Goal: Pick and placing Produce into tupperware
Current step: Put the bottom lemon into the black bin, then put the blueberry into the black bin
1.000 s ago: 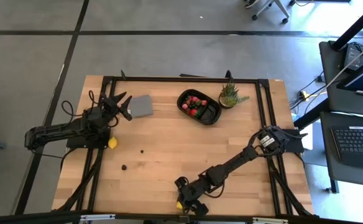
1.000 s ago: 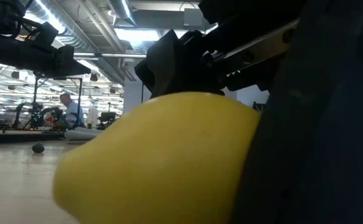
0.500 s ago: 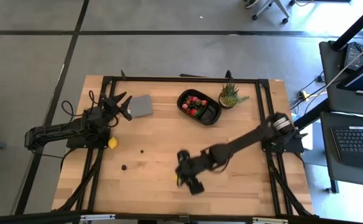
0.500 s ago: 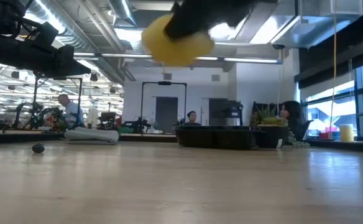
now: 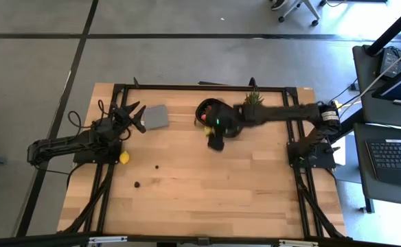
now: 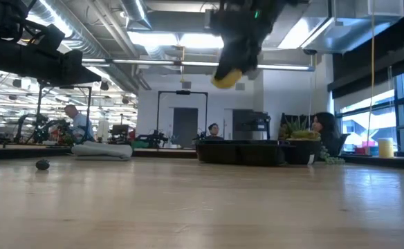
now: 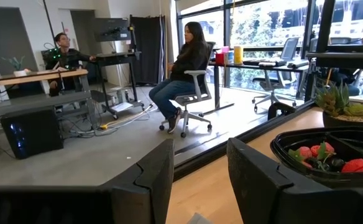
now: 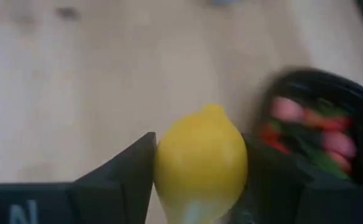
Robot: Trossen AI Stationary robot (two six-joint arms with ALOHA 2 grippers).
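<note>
My right gripper (image 5: pixel 210 132) hovers at the near-left edge of the black tupperware tray (image 5: pixel 203 108), shut on a yellow lemon (image 8: pixel 200 162). In the low view the lemon (image 6: pixel 227 77) is high above the table. The tray (image 8: pixel 321 84) holds red strawberry pieces (image 8: pixel 288 109). A second lemon (image 5: pixel 124 157) and two dark berries (image 5: pixel 157 166) (image 5: pixel 137 184) lie on the wood. My left gripper (image 5: pixel 137 116) waits open at the table's left side, beside the flat grey square (image 5: pixel 158 117). My right gripper pinches the lemon across its middle (image 8: pixel 169 165) between its two fingers (image 8: pixel 128 168), one on each side. The lemon's pointed end (image 8: pixel 212 110) sticks out beyond the fingertips. It is lifted clear of the table, just short of the tray's rim.
A spiky green potted plant (image 5: pixel 255 105) stands right of the tray, under the stretched right arm. A black frame (image 5: pixel 187 87) rims the table's far and side edges. People sit in the room beyond the table (image 7: pixel 188 68).
My right gripper has risen from the table's near edge with the lemon and swept toward the far edge, up to the tray. The lemon is now lifted clear and high over the table.
</note>
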